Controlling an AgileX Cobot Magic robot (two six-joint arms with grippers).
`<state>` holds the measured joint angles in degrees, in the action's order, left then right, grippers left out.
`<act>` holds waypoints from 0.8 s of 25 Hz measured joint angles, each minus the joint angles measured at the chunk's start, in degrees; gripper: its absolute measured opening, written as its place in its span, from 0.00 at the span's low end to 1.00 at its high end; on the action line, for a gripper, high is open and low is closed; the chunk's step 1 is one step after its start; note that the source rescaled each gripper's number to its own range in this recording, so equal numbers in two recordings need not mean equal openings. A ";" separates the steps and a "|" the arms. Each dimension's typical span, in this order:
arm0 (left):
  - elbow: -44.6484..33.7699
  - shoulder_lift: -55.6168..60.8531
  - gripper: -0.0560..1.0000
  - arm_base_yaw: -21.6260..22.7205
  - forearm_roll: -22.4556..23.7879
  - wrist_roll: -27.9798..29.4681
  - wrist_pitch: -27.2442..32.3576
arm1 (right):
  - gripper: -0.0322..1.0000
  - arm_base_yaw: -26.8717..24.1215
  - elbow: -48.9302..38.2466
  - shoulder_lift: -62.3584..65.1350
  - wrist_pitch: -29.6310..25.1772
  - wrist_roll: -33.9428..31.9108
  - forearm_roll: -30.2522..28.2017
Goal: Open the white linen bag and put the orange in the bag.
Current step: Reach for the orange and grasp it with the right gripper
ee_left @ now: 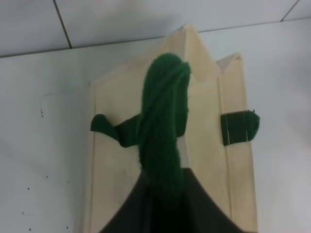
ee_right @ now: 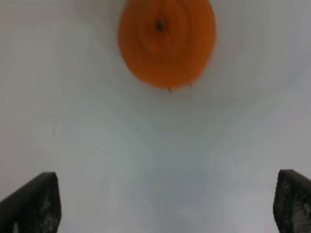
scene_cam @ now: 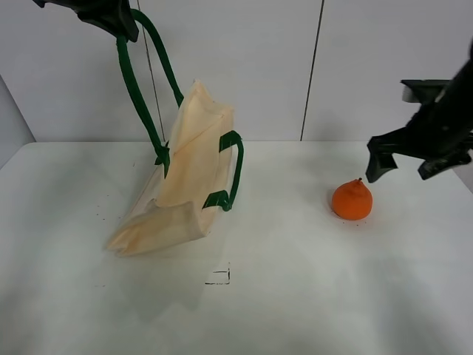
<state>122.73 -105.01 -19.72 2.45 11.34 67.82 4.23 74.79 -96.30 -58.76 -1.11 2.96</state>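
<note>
White tabletop with a plain pale wall behind it, pretty bare setup. On the left half sits the bag, cream cloth with dark green handles. It's half hoisted: one handle is pulled up tight and the top edge of the bag hangs off it, while the bottom end slumps and folds on the table. The other handle just droops down the bag's side. From the left wrist view you look straight down that taut green handle onto the bag's top edge.

The orange sits by itself on the right half of the table, stem up, well apart from the bag. It's blurry in the right wrist view.

Left gripper is way up high at the top corner, clamped around the handle loop and holding the bag up. Right gripper hovers near the orange on the side away from the bag, spread wide, holding nothing and not touching the fruit. Its wrist camera shows both fingers far apart at the corners.

Small black mark on the table in front of the bag.
</note>
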 joint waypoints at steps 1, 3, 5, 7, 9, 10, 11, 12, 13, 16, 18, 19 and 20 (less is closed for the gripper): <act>0.00 0.00 0.05 0.00 0.00 -0.07 0.00 | 1.00 0.73 3.57 -3.48 -0.82 0.00 -0.15; 0.00 0.00 0.05 0.00 0.00 -0.24 0.00 | 1.00 2.24 9.56 -9.15 -2.52 0.00 -0.16; 0.00 0.00 0.05 0.00 0.00 -0.30 0.00 | 1.00 2.82 15.18 -14.14 -4.97 -0.31 -0.03; 0.00 0.00 0.05 0.00 0.00 -0.41 0.00 | 1.00 2.82 19.08 -17.47 -7.08 -0.82 -0.30; 0.00 0.00 0.05 0.00 0.00 -0.49 0.00 | 1.00 2.70 21.81 -19.88 -8.32 -1.12 -1.13; 0.00 0.00 0.05 0.00 0.00 -0.54 0.00 | 1.00 2.62 22.52 -20.54 -8.42 -1.19 -1.61; 0.00 0.00 0.05 0.00 0.00 -0.61 0.00 | 1.00 2.61 22.84 -21.23 -8.42 -1.25 -1.82; 0.00 0.00 0.05 0.00 0.00 -0.61 0.00 | 1.00 2.56 22.99 -21.89 -8.36 -1.31 -2.20; 0.00 0.00 0.05 0.00 0.00 -0.61 0.00 | 1.00 2.43 23.12 -22.58 -8.36 -1.35 -2.58; 0.00 0.00 0.05 0.00 0.00 -0.61 0.00 | 1.00 2.15 23.12 -25.01 -7.98 -1.50 -3.71; 0.00 0.00 0.05 0.00 0.00 -0.61 0.00 | 1.00 2.08 23.12 -26.74 -7.41 -2.05 -4.60; 0.00 0.00 0.05 0.00 0.00 -0.61 0.00 | 1.00 2.08 23.12 -27.71 -7.00 -2.28 -4.77; 0.00 0.00 0.05 0.00 0.00 -0.61 0.00 | 1.00 2.08 23.17 -28.70 -6.67 -2.42 -4.96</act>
<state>122.73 -105.01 -19.72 2.45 10.73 67.82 6.31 97.96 -125.00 -65.43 -3.53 -1.99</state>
